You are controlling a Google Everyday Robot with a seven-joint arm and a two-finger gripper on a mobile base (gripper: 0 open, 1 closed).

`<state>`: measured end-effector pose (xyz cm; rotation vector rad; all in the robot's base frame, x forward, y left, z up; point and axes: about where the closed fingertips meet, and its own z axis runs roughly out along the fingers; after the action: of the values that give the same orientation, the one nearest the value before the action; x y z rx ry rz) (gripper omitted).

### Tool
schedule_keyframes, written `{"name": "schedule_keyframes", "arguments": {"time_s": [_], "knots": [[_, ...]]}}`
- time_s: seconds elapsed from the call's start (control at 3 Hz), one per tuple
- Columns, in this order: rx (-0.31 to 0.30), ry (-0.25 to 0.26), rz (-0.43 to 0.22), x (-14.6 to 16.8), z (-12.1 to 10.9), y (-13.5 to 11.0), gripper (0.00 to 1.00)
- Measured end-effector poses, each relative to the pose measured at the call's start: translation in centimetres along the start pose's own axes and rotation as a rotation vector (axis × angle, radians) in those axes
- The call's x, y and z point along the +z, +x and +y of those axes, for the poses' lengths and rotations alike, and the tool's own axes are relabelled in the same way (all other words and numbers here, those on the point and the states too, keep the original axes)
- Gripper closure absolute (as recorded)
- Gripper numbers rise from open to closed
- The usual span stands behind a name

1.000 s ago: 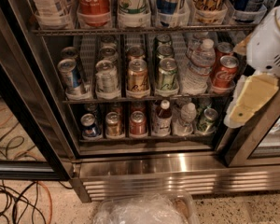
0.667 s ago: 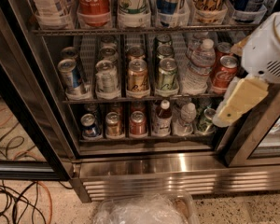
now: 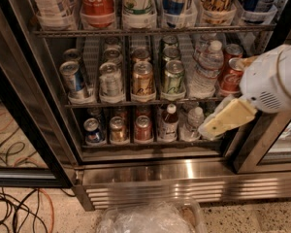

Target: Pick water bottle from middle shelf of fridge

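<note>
The fridge (image 3: 184, 181) stands open in front of me, with wire racks and a stainless louvred base. The water bottle (image 3: 206, 69), clear and ribbed with a white cap, stands upright in the second lane from the right of the middle shelf (image 3: 136, 102), between a green can (image 3: 173, 76) and a red can (image 3: 231, 76). My gripper (image 3: 214, 126), cream-coloured on a white arm (image 3: 274, 79), hangs at the right. It is below and slightly right of the water bottle, in front of the lower shelf's right end, not touching the bottle.
Drink cans (image 3: 97, 1) fill the top rack. The lower shelf holds cans, a small dark bottle with a red neck (image 3: 169, 123) and another clear bottle (image 3: 194, 123). A metal door frame (image 3: 262, 144) stands at the right. Cables (image 3: 14, 208) and a plastic bag (image 3: 150, 217) lie on the floor.
My gripper has moved left and down, from beside the red can at the right edge toward the lower shelf's right end. The bottles and cans have not moved.
</note>
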<state>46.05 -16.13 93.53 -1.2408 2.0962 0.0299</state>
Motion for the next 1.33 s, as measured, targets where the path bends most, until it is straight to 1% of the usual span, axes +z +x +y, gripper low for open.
{"name": "schedule_keyframes", "arguments": {"time_s": [0.33,0.67,1.0,1.33], "knots": [[0.068,0.062,-0.063,2.2,0.4,0.6,0.0],[0.144,0.113,-0.109,4.6,0.1,1.5,0.0],[0.228,0.148,-0.153,6.5,-0.3,2.8,0.0],[0.228,0.148,-0.153,6.5,-0.3,2.8,0.0]]}}
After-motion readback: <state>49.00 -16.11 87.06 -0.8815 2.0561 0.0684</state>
